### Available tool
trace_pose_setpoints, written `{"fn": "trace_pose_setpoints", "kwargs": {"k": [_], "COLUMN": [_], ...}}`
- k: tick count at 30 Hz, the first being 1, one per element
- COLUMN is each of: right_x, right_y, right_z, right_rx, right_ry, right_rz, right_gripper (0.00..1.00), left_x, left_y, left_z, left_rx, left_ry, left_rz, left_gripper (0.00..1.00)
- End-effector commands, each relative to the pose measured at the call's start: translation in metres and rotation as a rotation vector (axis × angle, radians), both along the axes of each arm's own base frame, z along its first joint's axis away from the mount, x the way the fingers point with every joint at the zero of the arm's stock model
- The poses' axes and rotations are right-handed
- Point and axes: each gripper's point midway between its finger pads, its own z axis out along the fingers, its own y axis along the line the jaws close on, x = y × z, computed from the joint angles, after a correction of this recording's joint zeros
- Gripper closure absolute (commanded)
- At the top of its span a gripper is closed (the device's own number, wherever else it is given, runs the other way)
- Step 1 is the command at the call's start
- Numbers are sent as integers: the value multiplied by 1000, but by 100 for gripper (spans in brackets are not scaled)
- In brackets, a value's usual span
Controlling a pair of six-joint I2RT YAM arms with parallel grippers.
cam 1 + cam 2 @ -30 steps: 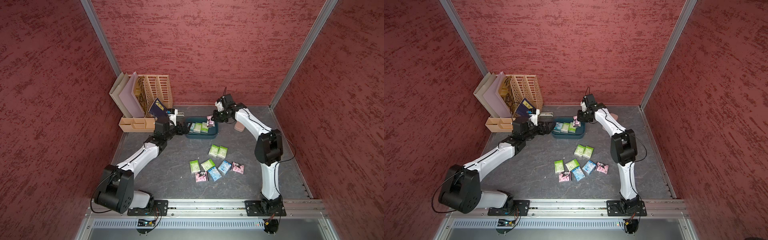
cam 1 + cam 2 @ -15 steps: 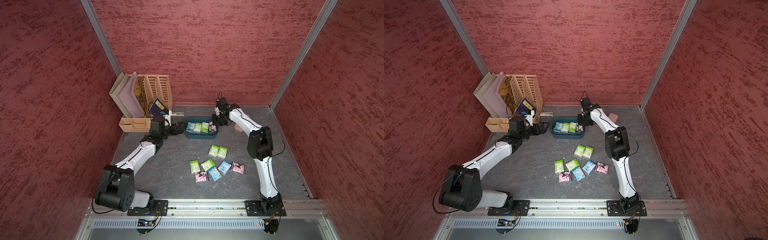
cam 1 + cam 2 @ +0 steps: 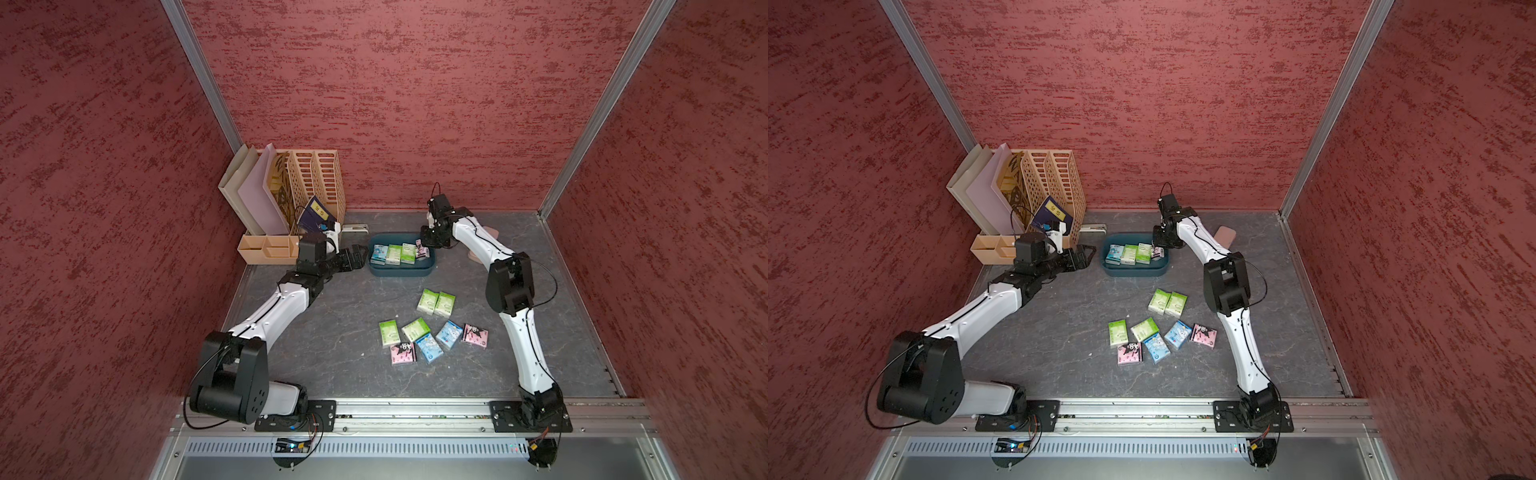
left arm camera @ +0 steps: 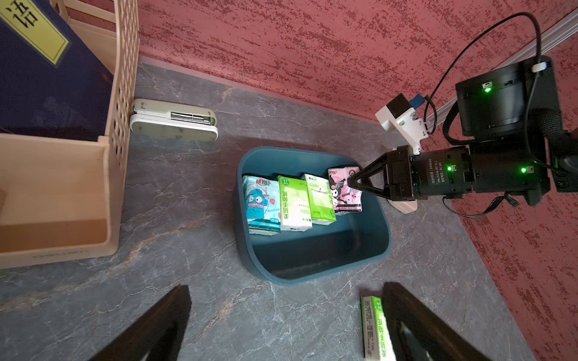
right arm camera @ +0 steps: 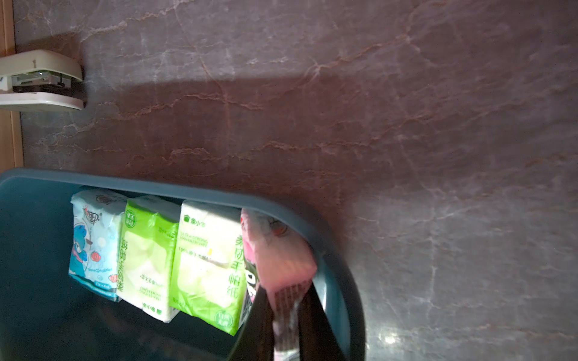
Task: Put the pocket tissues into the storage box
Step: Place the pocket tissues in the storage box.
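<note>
Teal storage box (image 4: 312, 276), pink packet (image 4: 345, 195)

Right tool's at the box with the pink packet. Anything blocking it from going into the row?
Nothing visible does. The right tool is shut on the pink packet, which is already within the rim of the storage box, at the end of the row beside a green packet.
</note>
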Motion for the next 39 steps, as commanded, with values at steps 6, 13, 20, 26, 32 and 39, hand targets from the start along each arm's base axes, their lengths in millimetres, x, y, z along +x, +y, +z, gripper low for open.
{"fn": "trace_pose_setpoints", "kwargs": {"k": [6,13,20,26,32,39], "right_x": [14,13,-1,-16,-17,-10], "right_y": [11,5,-12,-5,-2,4], "right_z": [7,56,89,74,40,10], "right_rx": [23,-67,-176,-183,-194,-195], "right_ry": [-68,-187,-236,-190,-95,-46], "right_rz": [25,55,56,90,80,84], "right_gripper": [48,42,45,89,100,100], "left_x": [-3,-2,-3,-4,-5,-6], "left_y": [-2,-2,-1,-2,-1,1], "left_z": [11,15,17,17,17,17], "left_rx": [-32,-35,-31,-36,-32,-14], "left_ry": [-6,-11,-14,-15,-14,-11], "left_rz": [-23,-18,-14,-13,-13,-9], "left_gripper": [0,0,0,0,0,0]}}
